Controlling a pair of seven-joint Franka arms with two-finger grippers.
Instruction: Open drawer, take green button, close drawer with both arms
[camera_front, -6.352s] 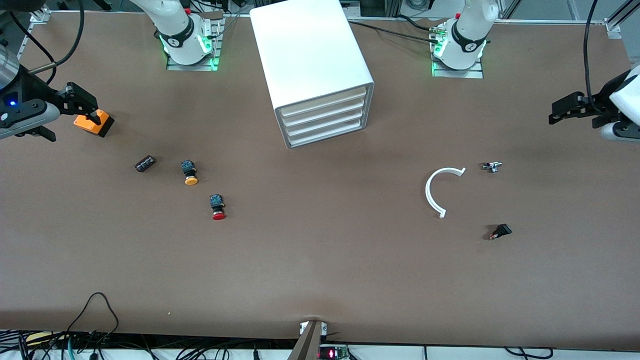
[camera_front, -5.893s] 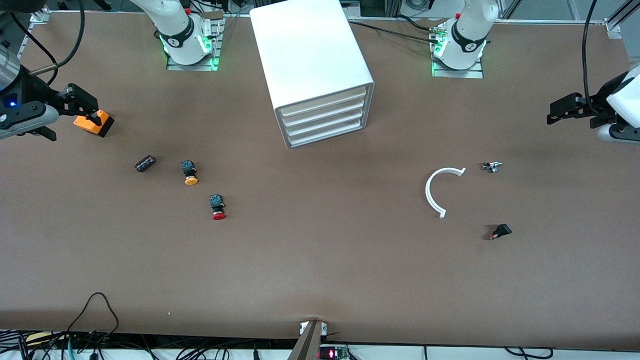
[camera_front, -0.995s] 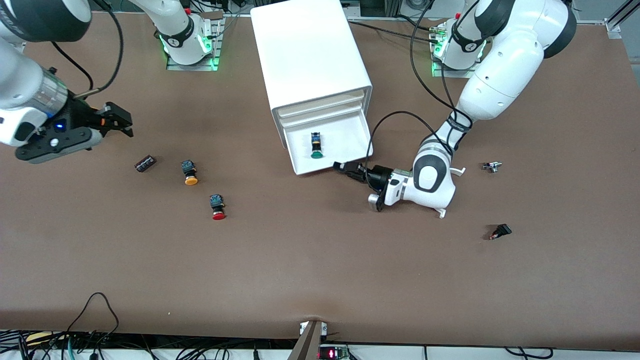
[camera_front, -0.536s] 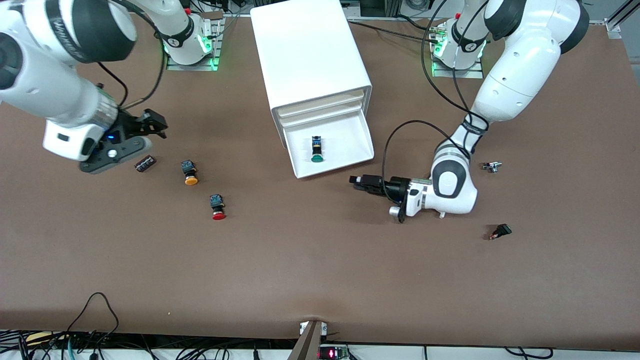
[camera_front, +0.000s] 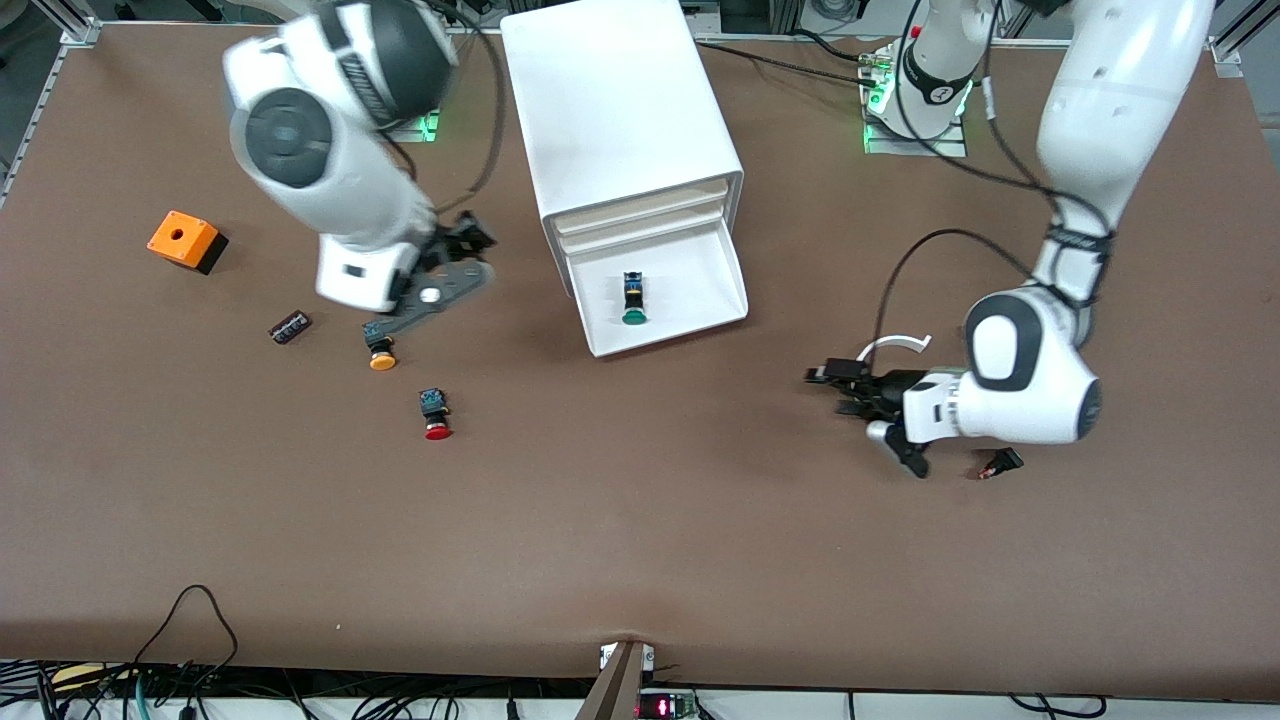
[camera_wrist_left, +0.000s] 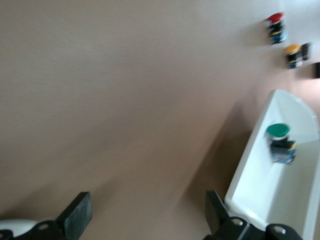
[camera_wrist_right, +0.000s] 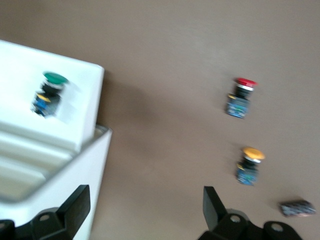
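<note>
Hovering spread-fingered over bare table, the left gripper (camera_front: 830, 378) is on the move. Farther up, the button (camera_front: 632, 297) lies in the pulled-out drawer (camera_front: 722, 275): light, rigid, best pinched across its blocky body. The right gripper (camera_front: 470, 236), fingers apart, hangs beside the cabinet (camera_front: 620, 110).

The drawer (camera_front: 660, 290) is sticking out of the cabinet (camera_front: 620, 110) toward the front camera, and the button (camera_front: 632, 297) is lying inside it. Toward the right arm's end, three small parts are sitting near one another: one button (camera_front: 379, 347), another button (camera_front: 434, 413) nearer the camera, and a small block (camera_front: 290, 327) beside them. The box (camera_front: 186, 241) is sitting farther out toward that end. The right gripper (camera_front: 462, 243) is hanging beside the cabinet, above the table (camera_front: 640, 540). The left gripper (camera_front: 838, 385) is hanging above the table toward the left arm's end, beside a curved strip (camera_front: 893, 344).
</note>
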